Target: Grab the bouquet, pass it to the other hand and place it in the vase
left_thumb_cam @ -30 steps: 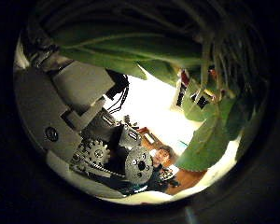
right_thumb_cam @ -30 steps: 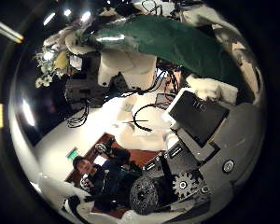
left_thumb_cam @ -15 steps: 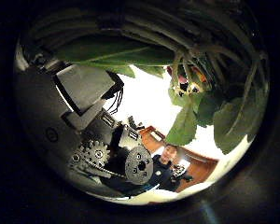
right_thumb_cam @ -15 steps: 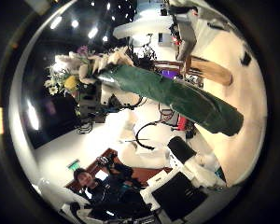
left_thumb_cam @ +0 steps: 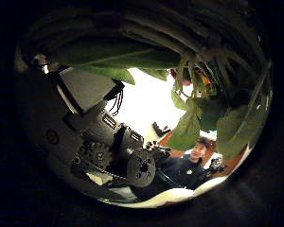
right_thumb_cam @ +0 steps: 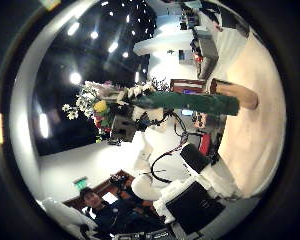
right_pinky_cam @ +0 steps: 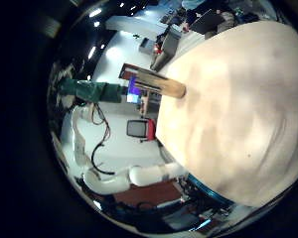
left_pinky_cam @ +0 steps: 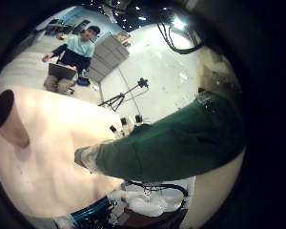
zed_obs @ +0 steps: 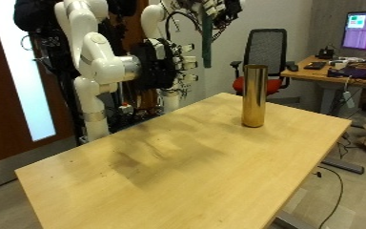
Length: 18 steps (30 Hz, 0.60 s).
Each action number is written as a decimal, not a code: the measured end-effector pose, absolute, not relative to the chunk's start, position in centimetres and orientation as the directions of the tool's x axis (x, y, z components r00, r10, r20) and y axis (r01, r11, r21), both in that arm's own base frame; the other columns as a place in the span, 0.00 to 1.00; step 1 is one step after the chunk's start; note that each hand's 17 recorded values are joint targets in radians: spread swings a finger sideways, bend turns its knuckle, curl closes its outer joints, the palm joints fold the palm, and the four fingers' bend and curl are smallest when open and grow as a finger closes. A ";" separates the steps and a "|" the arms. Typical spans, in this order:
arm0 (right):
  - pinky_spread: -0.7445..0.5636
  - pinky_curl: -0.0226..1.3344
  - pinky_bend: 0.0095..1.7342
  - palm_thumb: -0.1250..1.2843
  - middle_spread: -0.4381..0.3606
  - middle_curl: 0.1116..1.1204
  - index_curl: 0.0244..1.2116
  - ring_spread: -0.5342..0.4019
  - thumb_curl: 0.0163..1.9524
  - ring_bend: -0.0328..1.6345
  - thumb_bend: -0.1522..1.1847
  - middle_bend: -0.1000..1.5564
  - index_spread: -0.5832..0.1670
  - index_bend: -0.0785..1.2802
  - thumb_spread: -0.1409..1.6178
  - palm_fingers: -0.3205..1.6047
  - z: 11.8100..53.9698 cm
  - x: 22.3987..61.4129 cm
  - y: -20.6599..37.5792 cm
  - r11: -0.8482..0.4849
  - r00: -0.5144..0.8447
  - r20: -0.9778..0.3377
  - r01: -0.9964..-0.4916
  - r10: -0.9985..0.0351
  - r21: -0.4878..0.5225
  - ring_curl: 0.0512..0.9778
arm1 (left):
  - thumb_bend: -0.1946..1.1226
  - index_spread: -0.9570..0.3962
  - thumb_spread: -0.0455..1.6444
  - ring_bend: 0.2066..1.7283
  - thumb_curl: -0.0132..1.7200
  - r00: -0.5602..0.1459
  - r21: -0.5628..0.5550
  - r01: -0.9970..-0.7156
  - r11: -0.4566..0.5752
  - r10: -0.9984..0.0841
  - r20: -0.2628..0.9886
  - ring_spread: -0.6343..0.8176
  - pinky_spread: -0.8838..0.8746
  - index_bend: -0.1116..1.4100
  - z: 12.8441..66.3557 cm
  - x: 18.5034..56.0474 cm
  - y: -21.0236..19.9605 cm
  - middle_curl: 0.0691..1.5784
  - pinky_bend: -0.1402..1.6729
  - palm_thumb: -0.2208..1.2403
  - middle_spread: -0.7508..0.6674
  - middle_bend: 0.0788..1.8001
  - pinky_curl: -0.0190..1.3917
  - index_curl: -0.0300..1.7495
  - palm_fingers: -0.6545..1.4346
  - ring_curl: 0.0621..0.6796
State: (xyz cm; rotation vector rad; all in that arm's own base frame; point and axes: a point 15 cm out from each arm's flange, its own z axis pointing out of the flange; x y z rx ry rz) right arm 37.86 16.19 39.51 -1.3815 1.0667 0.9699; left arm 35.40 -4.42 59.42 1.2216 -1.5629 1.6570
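The tall gold vase [zed_obs: 253, 95] stands upright on the table, away from both hands. My right hand [zed_obs: 160, 63] is lower, beside the bouquet and away from it, open and holding nothing. The left thumb side palm view shows stems and leaves [left_thumb_cam: 189, 66] close by, with fingers [left_thumb_cam: 95, 132].
An office chair [zed_obs: 270, 48] stands behind the vase. A desk with a monitor [zed_obs: 361, 29] is beyond the table's far end. The table's edge runs close to the vase.
The right palm camera has drawn back from the bouquet, which now looks smaller and farther off, still held by my left hand. The vase has come into the right thumb view.
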 end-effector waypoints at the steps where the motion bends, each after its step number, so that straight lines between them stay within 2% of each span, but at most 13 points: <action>1: 0.81 0.28 0.22 0.71 0.72 0.19 0.21 0.78 0.26 0.25 0.10 0.17 0.44 0.17 0.63 0.15 39.1 37.7 16.2 -0.008 0.252 -0.965 -0.968 -0.078 -0.252 0.18 | 0.13 0.14 0.15 0.83 0.51 -0.438 -0.472 -0.863 -0.182 -0.196 0.877 0.16 0.18 0.38 59.7 35.5 -4.0 0.55 0.72 0.91 0.20 0.66 0.50 0.71 0.81 0.84; 4: 0.81 0.28 0.22 0.71 0.73 0.18 0.20 0.78 0.26 0.24 0.10 0.17 0.44 0.17 0.63 0.15 37.9 37.0 16.4 -0.004 0.218 -0.973 -0.976 -0.071 -0.218 0.19 | 0.13 0.13 0.15 0.82 0.52 -0.442 -0.484 -0.848 -0.215 -0.219 0.870 0.16 0.18 0.36 60.5 35.6 -2.6 0.55 0.71 0.91 0.20 0.65 0.51 0.75 0.82 0.85; 10: 0.81 0.27 0.22 0.72 0.74 0.17 0.20 0.78 0.26 0.23 0.10 0.17 0.44 0.17 0.63 0.16 37.7 36.9 16.4 -0.004 0.213 -0.975 -0.977 -0.069 -0.213 0.20 | 0.13 0.13 0.14 0.82 0.53 -0.441 -0.509 -0.811 -0.290 -0.269 0.856 0.16 0.18 0.33 61.7 36.1 1.2 0.55 0.70 0.91 0.20 0.65 0.52 0.79 0.82 0.85; 18: 0.81 0.26 0.21 0.73 0.74 0.17 0.21 0.79 0.26 0.22 0.10 0.17 0.46 0.18 0.63 0.16 37.6 36.9 16.4 -0.003 0.210 -0.975 -0.978 -0.069 -0.210 0.21 | 0.13 0.14 0.13 0.81 0.53 -0.413 -0.501 -0.791 -0.351 -0.297 0.861 0.16 0.18 0.31 61.1 36.9 5.5 0.55 0.69 0.91 0.20 0.65 0.52 0.82 0.83 0.86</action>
